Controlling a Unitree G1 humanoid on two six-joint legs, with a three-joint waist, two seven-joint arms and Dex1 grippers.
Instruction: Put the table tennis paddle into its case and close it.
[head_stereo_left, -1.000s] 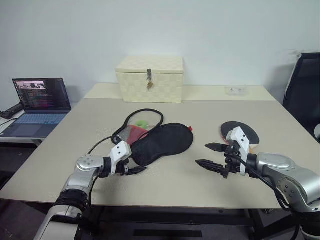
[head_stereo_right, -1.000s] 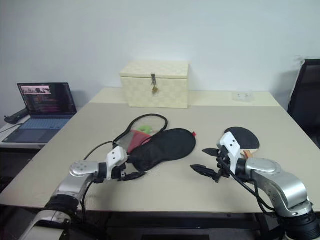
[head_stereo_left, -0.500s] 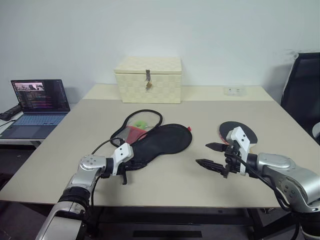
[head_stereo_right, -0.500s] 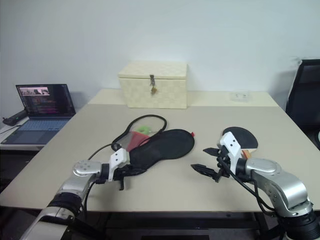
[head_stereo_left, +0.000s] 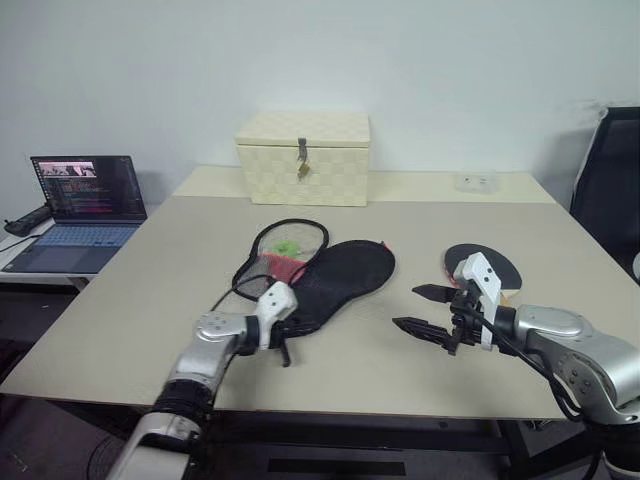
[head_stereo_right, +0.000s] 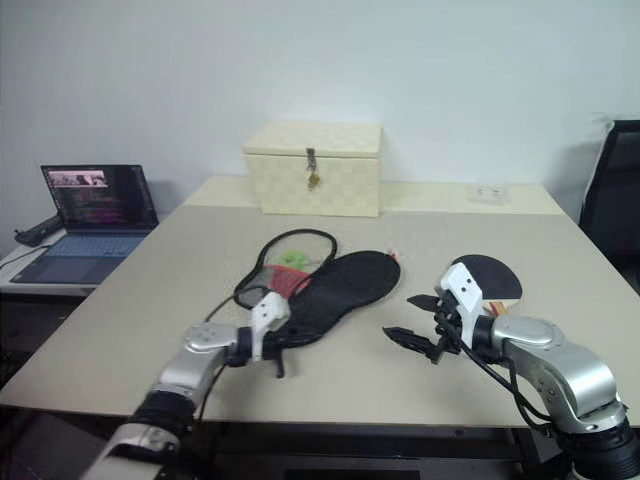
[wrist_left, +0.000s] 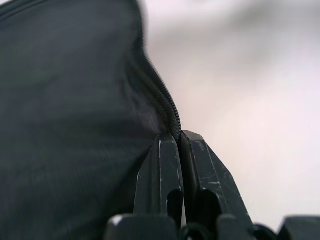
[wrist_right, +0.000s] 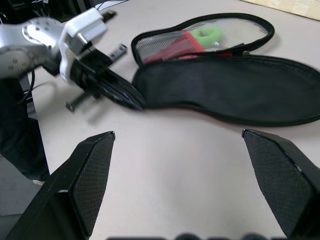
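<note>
Now my left hand (head_stereo_left: 284, 345) pinching zipper edge of case (head_stereo_left: 340, 280), right hand (head_stereo_left: 424, 310) spread, empty. Next: hold case open, fetch paddle (head_stereo_left: 490, 265) from bench (head_stereo_left: 150, 300).

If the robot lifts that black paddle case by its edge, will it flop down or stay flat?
Probably flop. The case is soft fabric, unzipped and lying open, so it likely sags from where the left gripper pinches its edge. It looks thin and light, so it would likely slide on the smooth table.
</note>
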